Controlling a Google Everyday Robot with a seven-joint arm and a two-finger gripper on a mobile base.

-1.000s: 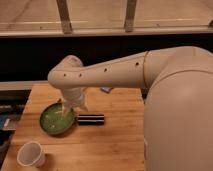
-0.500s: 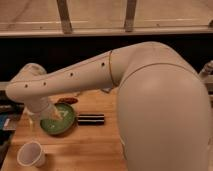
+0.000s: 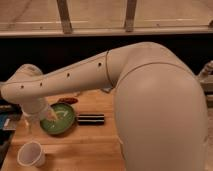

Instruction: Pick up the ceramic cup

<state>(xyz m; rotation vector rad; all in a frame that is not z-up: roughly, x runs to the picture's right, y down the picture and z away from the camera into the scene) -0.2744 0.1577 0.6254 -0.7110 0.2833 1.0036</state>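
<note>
The ceramic cup [image 3: 31, 153] is small, white and wide-mouthed. It stands upright at the front left corner of the wooden table [image 3: 85, 145]. The round green plate [image 3: 61, 120] lies behind it and to the right. My gripper [image 3: 40, 119] hangs from the white arm over the plate's left edge, above and behind the cup and apart from it. My arm's large white body fills the right side of the view.
A flat black bar-shaped object [image 3: 91, 119] lies just right of the plate. A dark red object [image 3: 67, 100] sits behind the plate. The table's left edge is close to the cup, with blue items [image 3: 9, 122] beyond it.
My arm has swung left and nearer the camera. The gripper has shifted from over the plate's middle to its left edge. The cup and plate have not moved.
</note>
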